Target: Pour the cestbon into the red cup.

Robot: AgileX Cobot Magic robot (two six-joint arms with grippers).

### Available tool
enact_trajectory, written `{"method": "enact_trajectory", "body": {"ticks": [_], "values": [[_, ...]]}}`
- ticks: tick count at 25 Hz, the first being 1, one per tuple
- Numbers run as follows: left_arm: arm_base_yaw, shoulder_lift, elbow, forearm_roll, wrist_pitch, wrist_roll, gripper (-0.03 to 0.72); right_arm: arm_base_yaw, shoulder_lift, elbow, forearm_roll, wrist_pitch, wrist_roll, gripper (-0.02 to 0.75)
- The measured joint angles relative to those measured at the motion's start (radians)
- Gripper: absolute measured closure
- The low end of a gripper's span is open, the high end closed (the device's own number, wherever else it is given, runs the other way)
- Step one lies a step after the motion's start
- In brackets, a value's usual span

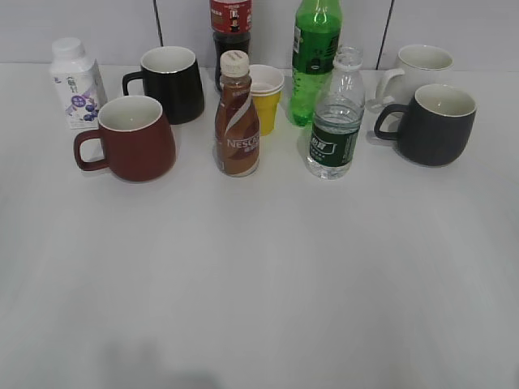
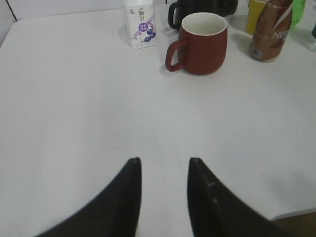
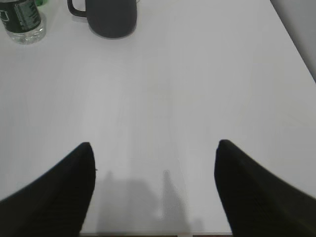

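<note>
A: What stands around the two things on the white table?

B: A crowded row. Between them is a brown Nescafe bottle with a beige cap, upright, and just behind it a small yellow paper cup with a white cup nested inside. Behind the cup stand a dark cola bottle with a red label and a tall bright green plastic bottle. A black ceramic mug with a white inside sits behind the red one, and a small white milk carton with a purple print is at far left. On the right are a dark grey mug and, behind it, a white mug.

A: And the small clear ribbed water bottle with the dark green label?

B: Upright, just right of centre, close in front of the green bottle, its cap off and the neck open. Some water shows in the lower part.

A: The wide dark red ceramic mug with the white inside?

B: Left of the Nescafe bottle, upright, handle pointing left, well apart from the water bottle. Inside looks bare.

A: The grippers?

B: The left gripper hovers over bare table, jaws a modest gap apart, holding nothing; the red mug is ahead of it. The right gripper has its jaws spread wide, also holding nothing, with the water bottle at the far left of its view.
</note>
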Motion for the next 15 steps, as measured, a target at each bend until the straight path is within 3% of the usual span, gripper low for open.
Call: {"method": "enact_trajectory", "body": {"ticks": [15], "values": [[0.0, 0.0, 0.0, 0.0, 0.0, 0.0, 0.442, 0.0, 0.0, 0.0, 0.0, 0.0, 0.0, 0.174]]}}
